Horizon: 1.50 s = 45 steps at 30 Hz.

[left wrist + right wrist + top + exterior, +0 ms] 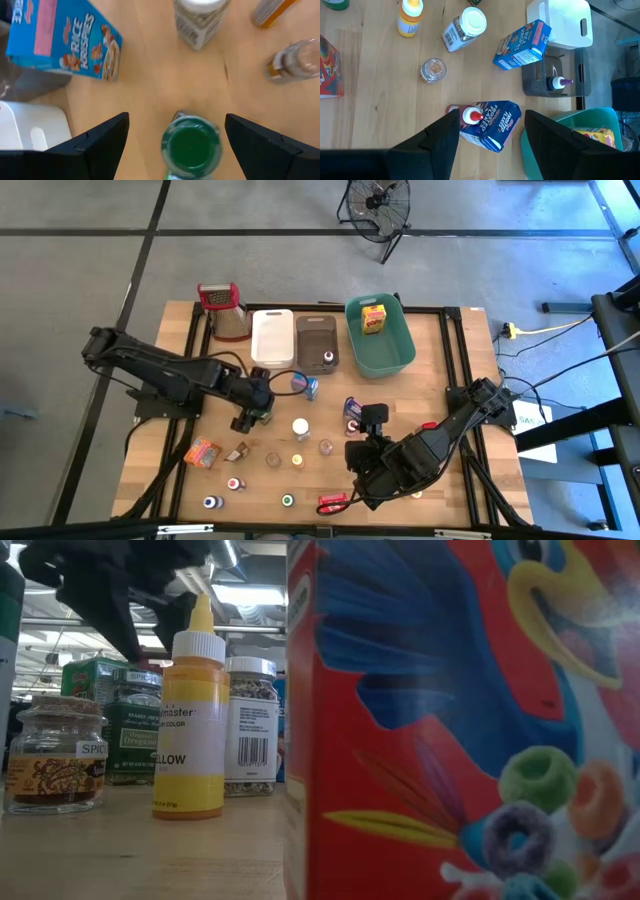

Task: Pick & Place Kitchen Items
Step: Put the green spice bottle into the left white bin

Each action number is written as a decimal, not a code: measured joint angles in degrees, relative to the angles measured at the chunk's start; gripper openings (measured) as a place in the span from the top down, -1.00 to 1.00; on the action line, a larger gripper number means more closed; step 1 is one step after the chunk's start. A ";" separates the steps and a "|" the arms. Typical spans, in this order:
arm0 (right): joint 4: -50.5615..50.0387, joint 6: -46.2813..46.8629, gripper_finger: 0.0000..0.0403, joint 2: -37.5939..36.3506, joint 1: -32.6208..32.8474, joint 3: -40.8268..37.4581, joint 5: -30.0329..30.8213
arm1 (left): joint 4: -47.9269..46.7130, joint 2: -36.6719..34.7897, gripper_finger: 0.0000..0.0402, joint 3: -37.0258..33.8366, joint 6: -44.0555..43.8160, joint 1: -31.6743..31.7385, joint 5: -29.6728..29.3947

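Currently the left gripper [172, 145] is held wide open directly above a green-capped bottle [191, 146] that stands upright on the desk [150, 85], the cap showing between the two fingers with clear wood on either side; nothing is gripped yet. The step in hand appears to be the approach to pick this bottle, and the next move would call for a straight descent until the fingers flank the bottle's body, then a closing and a lift toward one of the bins. Ahead of the gripper a blue cereal box [65, 37] stands upright, with a white-lidded jar [197, 20] and a small glass jar [292, 62] farther off to one side; none touches the bottle, so the descent looks unobstructed, though the white bin [30, 132] sits close beside one finger. The right gripper [490, 137] is held partly open over a blue flakes box [492, 122] and a red-capped bottle [471, 116] lying together just ahead of its fingers; nothing is seen to be held by it. Beyond it a brown bin [540, 80] already holds a purple-tipped bottle [557, 82], and a teal bin [545, 150] holds a yellow box [595, 136]. Many small items remain scattered on the desk, so the task is judged far from complete.
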 joint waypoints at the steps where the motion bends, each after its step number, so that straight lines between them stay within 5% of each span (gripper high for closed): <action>1: -0.01 0.00 -0.11 0.00 0.00 0.00 0.01 | 0.02 0.34 -0.62 0.00 0.00 0.31 0.16; 34: -0.01 -0.02 -0.11 0.00 -0.07 0.00 0.20 | -2.34 1.47 -0.62 -0.87 0.00 1.53 3.26; 45: -0.01 -0.04 -0.11 0.00 -0.09 0.00 0.18 | -2.26 8.30 -0.62 -0.94 0.97 1.52 3.25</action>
